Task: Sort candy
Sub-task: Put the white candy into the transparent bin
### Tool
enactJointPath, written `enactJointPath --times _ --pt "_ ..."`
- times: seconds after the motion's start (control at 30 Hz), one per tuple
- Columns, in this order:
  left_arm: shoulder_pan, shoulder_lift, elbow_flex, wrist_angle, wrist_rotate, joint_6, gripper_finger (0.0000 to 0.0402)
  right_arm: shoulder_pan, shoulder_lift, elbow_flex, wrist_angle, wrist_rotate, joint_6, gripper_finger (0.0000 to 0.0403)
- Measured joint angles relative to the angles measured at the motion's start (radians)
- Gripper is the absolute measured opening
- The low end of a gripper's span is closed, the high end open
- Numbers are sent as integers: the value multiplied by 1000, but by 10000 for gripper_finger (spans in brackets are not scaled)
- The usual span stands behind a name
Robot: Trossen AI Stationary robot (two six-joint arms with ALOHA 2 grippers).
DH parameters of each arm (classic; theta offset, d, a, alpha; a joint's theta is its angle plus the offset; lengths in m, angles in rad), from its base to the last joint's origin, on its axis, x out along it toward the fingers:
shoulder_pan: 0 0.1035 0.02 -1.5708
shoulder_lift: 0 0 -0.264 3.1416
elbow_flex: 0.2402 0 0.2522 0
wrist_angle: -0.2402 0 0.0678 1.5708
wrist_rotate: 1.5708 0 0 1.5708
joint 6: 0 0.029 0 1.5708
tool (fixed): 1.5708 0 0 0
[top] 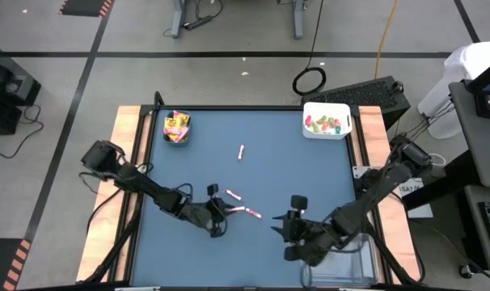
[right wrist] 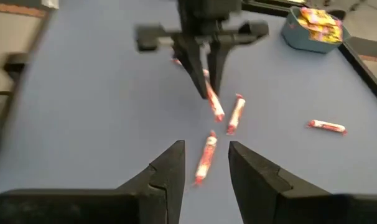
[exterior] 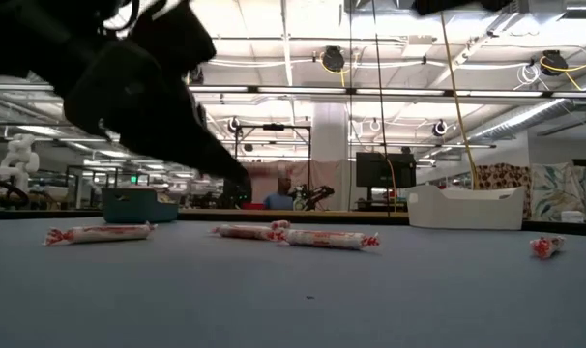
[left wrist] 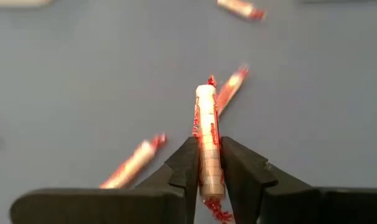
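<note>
Several pink-white candy sticks (top: 233,194) lie flat on the blue table top (top: 310,178) near its middle. My left gripper (top: 219,220) is shut on one stick (left wrist: 207,124), low over the table left of centre. My right gripper (right wrist: 204,152) hovers open above the table to its right, with nothing between its fingers and a loose stick (right wrist: 205,157) lying on the table below it. Yellow packets fill the teal bin (top: 176,128) at the far left. Green and red pieces sit in the white bin (top: 327,120) at the far right. My left gripper pinches the stick between its two fingers near one twisted end (left wrist: 211,177). The fingers lie along the stick, slanting down toward the table. The stick juts out past the fingertips (right wrist: 208,87) and tilts down. I cannot tell whether its free end (right wrist: 218,115) touches the table.
A clear bin (top: 350,259) stands at the near right corner under my right arm. One stick (top: 241,151) lies apart toward the far edge. Wooden rails (top: 128,162) border the table on the left and right.
</note>
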Motion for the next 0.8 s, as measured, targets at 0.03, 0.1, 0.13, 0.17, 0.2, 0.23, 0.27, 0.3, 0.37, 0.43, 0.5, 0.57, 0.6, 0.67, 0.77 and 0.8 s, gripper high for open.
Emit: enactJointPath --times 0.03,0.1,0.13,0.17,0.2,0.23,0.27,0.3,0.37,0.43,0.5,0.57,0.6,0.67,0.77,0.8 --pt "0 -18 3 -3 0 27 69 -16 16 0 13 -1 -12 114" --pt "1 -57 13 -9 -1 88 63 -53 54 0 43 -1 -17 114" --pt "2 -75 19 -3 -2 116 61 -75 72 0 44 -5 -12 114" --pt "2 -95 25 0 -3 143 59 -96 90 0 48 -15 -9 116" --pt "1 -113 29 3 -3 166 58 -118 106 0 57 -40 -8 118" --pt "1 -130 31 2 -3 186 58 -139 122 0 64 -72 -7 123" --pt "1 -143 33 0 -4 199 58 -159 136 0 73 -109 -12 129" --pt "1 -152 35 0 -4 213 59 -179 149 0 89 -140 -17 137" --pt "1 -174 36 -1 -4 240 60 -212 168 0 124 -187 -36 157" --pt "1 -186 37 6 -4 253 60 -235 179 0 167 -210 -58 178" --pt "1 -194 37 -1 -3 255 61 -249 181 0 194 -214 -78 197" --pt "1 -199 37 3 -3 255 61 -256 181 0 225 -211 -99 212" --pt "1 -199 37 3 -2 255 61 -257 178 0 234 -203 -113 217" --pt "-2 -199 37 -2 19 271 61 -257 176 0 273 -185 -153 224" --pt "-3 -199 37 4 35 270 61 -257 173 0 332 -188 -206 225" --pt "-3 -199 37 5 34 259 61 -257 173 0 339 -188 -209 224"
